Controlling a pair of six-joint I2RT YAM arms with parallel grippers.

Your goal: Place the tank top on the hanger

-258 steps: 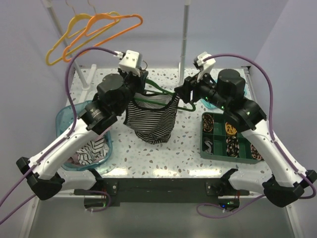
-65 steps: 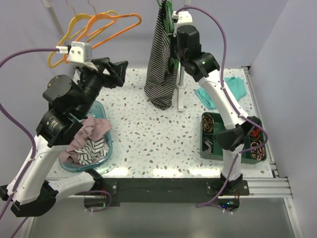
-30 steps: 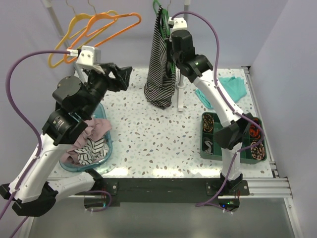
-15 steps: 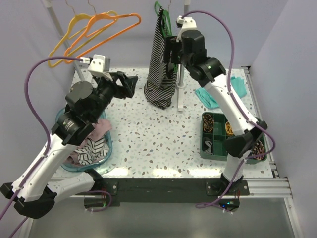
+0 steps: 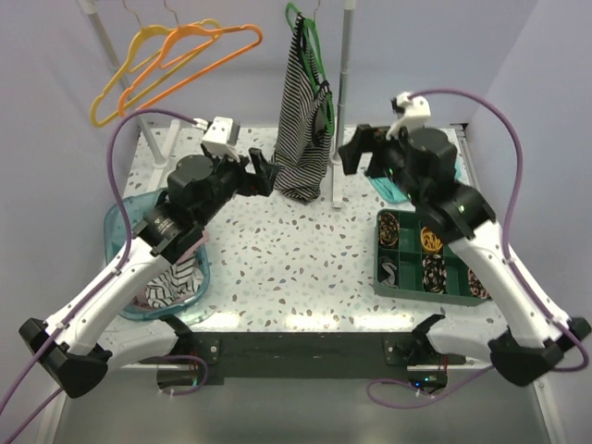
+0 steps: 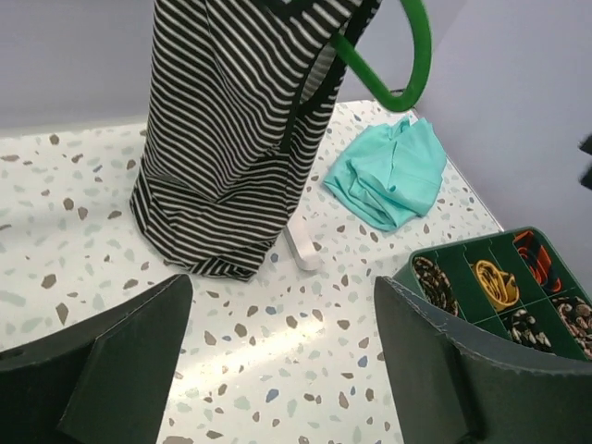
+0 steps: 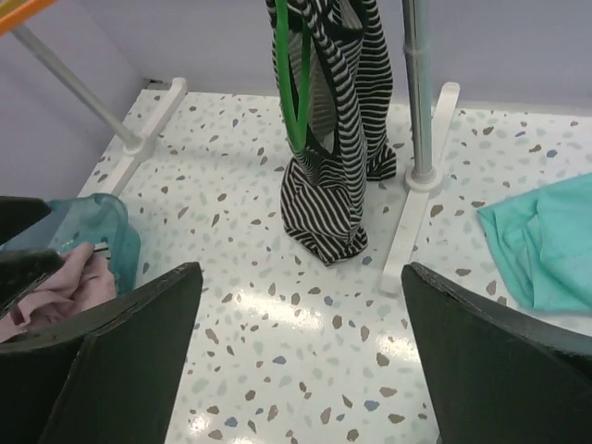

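Tank top (image 5: 303, 120) hangs on the green hanger (image 6: 422, 51), high at twelve o'clock beside the rack post (image 5: 343, 74). The left gripper (image 5: 264, 174) and right gripper (image 5: 356, 153) are spread wide and empty, both apart from it. We judge the placing done, so we should back off gently, clear of the hem.

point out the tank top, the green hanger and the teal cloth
tank top (image 5: 302, 129), top external view, middle of the striped body hanging from the rail
green hanger (image 6: 422, 46), left wrist view, rounded end sticking out of the top
teal cloth (image 6: 388, 176), left wrist view, middle of the folded cloth on the table
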